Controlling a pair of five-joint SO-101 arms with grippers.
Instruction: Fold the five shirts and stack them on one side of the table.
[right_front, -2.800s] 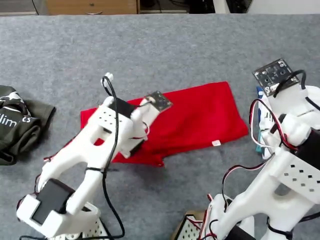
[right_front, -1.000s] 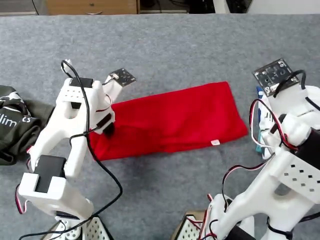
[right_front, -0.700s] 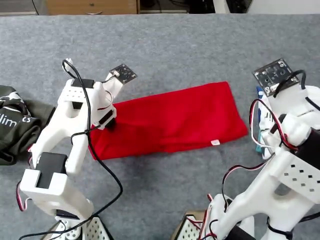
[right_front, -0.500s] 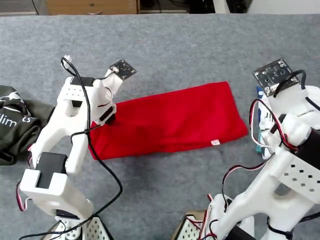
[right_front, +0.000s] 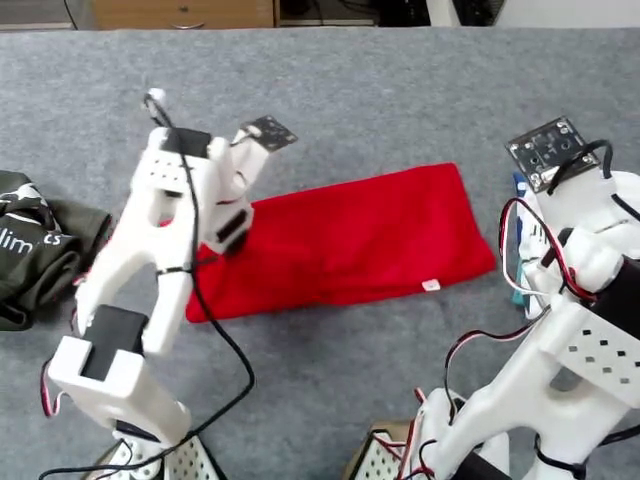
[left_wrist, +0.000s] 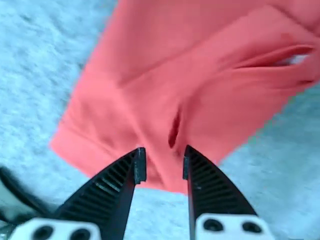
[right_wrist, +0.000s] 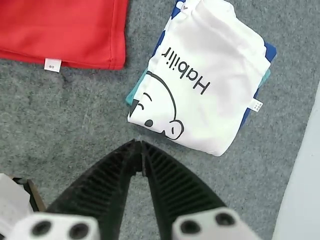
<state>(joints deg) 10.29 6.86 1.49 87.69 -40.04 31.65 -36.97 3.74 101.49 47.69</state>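
The left gripper (left_wrist: 160, 164) has lifted off the red shirt (right_front: 360, 240) at its end toward the table's (right_front: 400, 90) left edge, claw narrowly parted, empty; the lengthwise fold looks finished.

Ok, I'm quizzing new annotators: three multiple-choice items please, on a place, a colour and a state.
1. Where does the white shirt lie? A. on a chair B. on a blue and teal pile C. in a gripper
2. What colour is the shirt under the left gripper? A. red B. blue C. white
3. How is the right gripper? A. open B. shut on cloth C. shut, empty
1 B: blue and teal edges show beneath it. 2 A: the red shirt lies below its open jaws. 3 C: its jaws meet over the table.
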